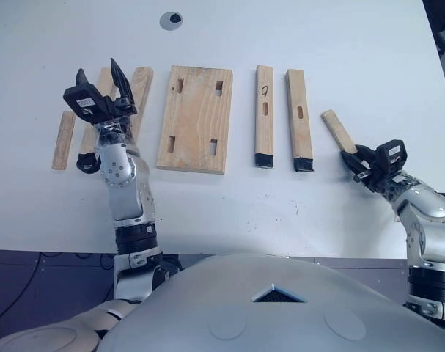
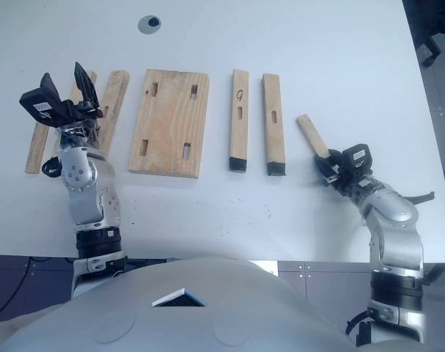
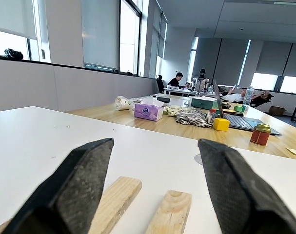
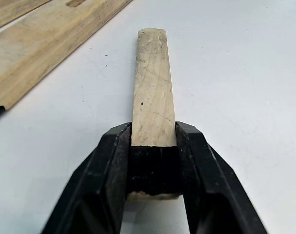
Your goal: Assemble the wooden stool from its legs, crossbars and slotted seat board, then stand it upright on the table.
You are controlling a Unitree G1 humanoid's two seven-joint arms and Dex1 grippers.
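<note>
The white desk carries every part laid flat. The slotted seat board lies in the middle, its long axis running away from the robot. To its right two slotted legs lie parallel to it, black ends nearest the robot. Two more legs lie to its left, under the left tool, which hovers with its fingers spread, grasping nothing. A short crossbar lies at the far left.

The right tool is clenched on the near end of the other crossbar. That piece points away from the tool and slants toward the robot's left — toward the nearer leg, just beside it. The right arm is nearer, so fitting the crossbar's free end into that leg's slot likely means swinging it leftward.
</note>
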